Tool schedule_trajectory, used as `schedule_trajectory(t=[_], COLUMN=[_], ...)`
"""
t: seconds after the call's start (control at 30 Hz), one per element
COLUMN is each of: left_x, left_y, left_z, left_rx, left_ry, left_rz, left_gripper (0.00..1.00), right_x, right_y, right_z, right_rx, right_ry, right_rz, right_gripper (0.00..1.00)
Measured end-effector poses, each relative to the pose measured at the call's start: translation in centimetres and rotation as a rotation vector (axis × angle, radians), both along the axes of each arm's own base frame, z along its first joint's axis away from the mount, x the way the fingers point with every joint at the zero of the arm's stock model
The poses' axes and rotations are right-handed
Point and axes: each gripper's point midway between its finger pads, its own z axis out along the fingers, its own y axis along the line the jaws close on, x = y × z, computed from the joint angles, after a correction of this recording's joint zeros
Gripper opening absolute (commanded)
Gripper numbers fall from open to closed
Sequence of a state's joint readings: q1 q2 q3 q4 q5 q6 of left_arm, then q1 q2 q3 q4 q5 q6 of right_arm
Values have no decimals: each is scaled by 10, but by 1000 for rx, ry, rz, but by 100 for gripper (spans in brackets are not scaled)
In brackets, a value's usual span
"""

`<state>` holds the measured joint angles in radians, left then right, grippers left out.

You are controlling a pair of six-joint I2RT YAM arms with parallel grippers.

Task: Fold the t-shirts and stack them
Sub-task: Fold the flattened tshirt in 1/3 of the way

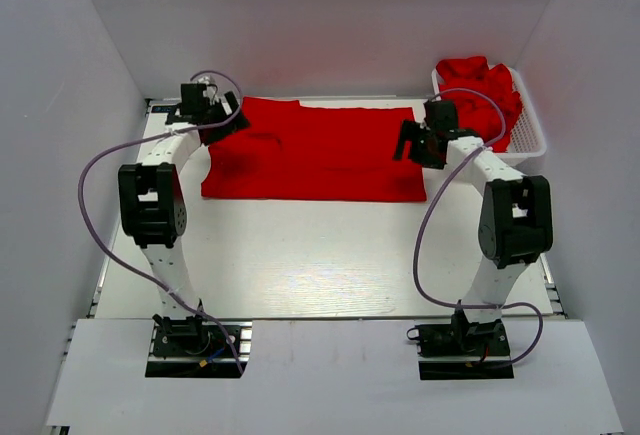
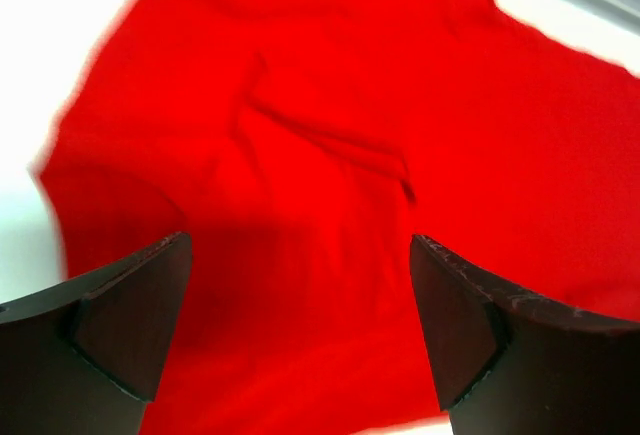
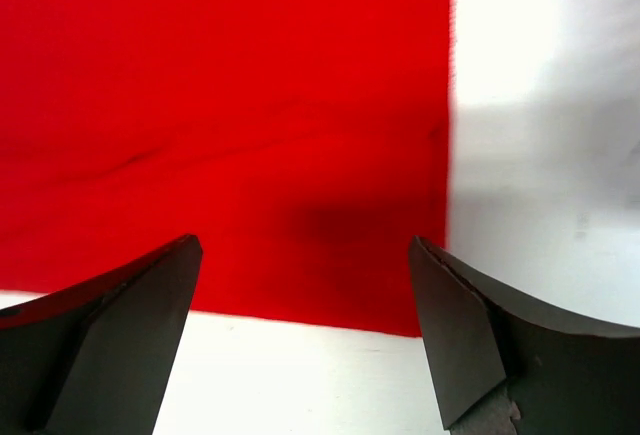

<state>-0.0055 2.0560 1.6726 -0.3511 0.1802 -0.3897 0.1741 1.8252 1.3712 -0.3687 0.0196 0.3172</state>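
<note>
While the left gripper [image 1: 213,115] and right gripper [image 1: 420,143] hover with jaws spread wide and empty above its left and right ends, a red t-shirt [image 1: 315,150] lies spread flat across the far half of the white table [image 1: 320,255]. Crumpled red t-shirts [image 1: 485,85] sit heaped in a white mesh basket [image 1: 530,140] at the far right corner, near the right gripper.

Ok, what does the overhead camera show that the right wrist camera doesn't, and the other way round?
Only the overhead view: the white basket holding crumpled red shirts at the far right, and the left arm. Only the right wrist view: the right fingers close up, spread apart with nothing between them. Both: the right edge of the flat t-shirt on the white table.
</note>
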Motion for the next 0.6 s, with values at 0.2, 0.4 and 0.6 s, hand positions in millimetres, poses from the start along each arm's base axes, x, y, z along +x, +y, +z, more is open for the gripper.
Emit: schedule_trajectory(t=[0.2,0.4,0.6], left_x=[-47,-84,-123], left_y=[-23,-25,-24], left_z=[-47,-88,-91], left_rx=[-75,-102,-124], left_ry=[129,232,226], left_rz=[-59,-53,-36], left_gripper=[100,100,100], right_x=[-16,-29,-55], right_y=[22,24,18], right_z=[-19,-48,-69], right_rx=[73,103,121], right_ry=[48,113,146], right_rz=[60,45,-19], right_gripper=[90,90,90])
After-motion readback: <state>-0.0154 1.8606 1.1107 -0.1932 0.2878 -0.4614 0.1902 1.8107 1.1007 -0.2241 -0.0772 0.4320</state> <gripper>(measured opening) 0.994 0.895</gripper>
